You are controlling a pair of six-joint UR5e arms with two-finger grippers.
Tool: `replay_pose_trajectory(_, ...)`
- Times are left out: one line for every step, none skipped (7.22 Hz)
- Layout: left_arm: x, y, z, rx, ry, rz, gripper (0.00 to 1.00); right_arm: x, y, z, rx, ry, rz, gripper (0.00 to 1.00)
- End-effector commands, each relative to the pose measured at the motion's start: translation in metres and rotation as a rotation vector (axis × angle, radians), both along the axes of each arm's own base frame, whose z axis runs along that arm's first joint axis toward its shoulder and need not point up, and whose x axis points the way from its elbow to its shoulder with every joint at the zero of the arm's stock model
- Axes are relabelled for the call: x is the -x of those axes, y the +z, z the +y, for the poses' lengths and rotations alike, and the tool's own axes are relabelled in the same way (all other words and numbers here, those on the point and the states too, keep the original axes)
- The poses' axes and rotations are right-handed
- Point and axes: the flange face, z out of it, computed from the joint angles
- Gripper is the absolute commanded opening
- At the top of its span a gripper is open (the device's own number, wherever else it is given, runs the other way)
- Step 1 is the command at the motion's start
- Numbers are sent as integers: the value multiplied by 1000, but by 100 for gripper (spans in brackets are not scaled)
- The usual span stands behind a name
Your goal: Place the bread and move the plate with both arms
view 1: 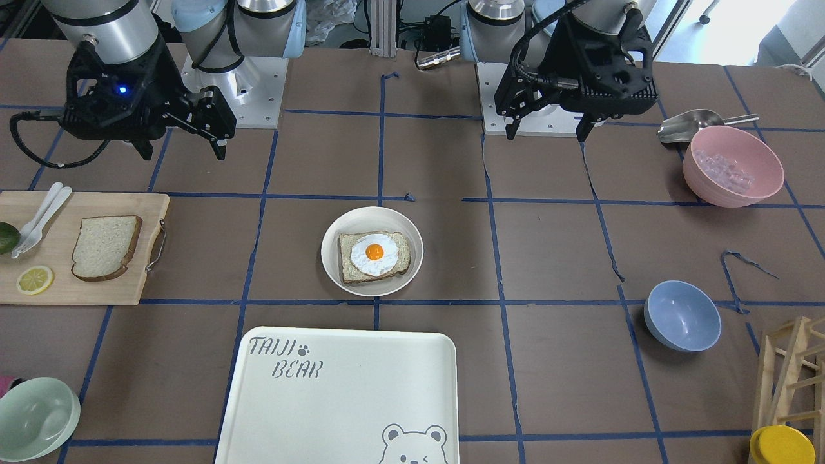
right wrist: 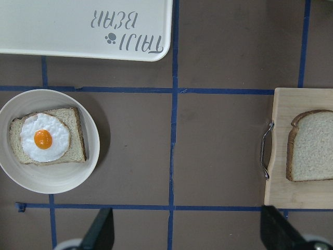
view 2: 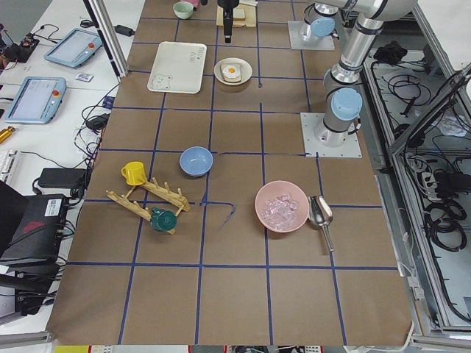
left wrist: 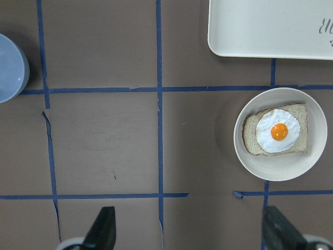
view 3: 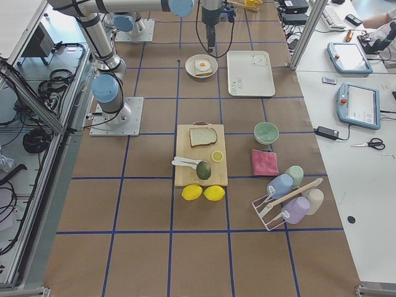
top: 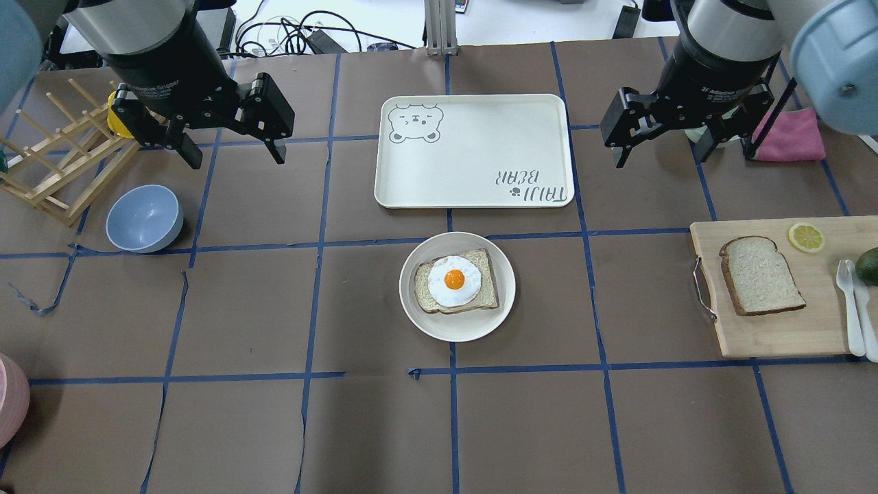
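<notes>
Both wide-spread, left end effector (top: pixel 236 161) and right end effector (top: pixel 686 156) hover far from bread (top: pixel 761 276).

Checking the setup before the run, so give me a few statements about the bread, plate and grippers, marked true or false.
1. The plain bread slice lies on the wooden cutting board. True.
2. The plate is empty. False: it holds an egg-topped bread slice.
3. Both the left gripper and the right gripper are open. True.
4. The plate sits on the TAIJI BEAR tray. False: it rests on the table beside the tray.
</notes>
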Motion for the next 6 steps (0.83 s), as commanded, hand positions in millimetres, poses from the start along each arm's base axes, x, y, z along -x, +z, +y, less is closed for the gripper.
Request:
replay_pose_trajectory(3, -53, -9, -100, 22, -8, 100, 7, -10, -5, -36, -15, 6, 100)
replay_pose_trajectory(7, -78, -11, -114, 57, -11, 100, 15, -25, -13, -70, -32, 5, 100)
replay_pose_trajectory(24, -104, -12, -113, 97, -2, 100, 43, -44, -22, -112, -82, 20, 100)
replay_pose_trajectory(44, -138, -6, -93, 73, -1, 100, 91, -75, -30, -167, -164, 17, 100)
replay_pose_trajectory(57, -184, 7, -73, 81, -1, 100, 130, -106, -43, -147, -222, 13, 90)
replay_pose_trajectory(67, -222, 25, -55, 118, 1, 100, 147, -146, -59, -136, -240, 25, 88)
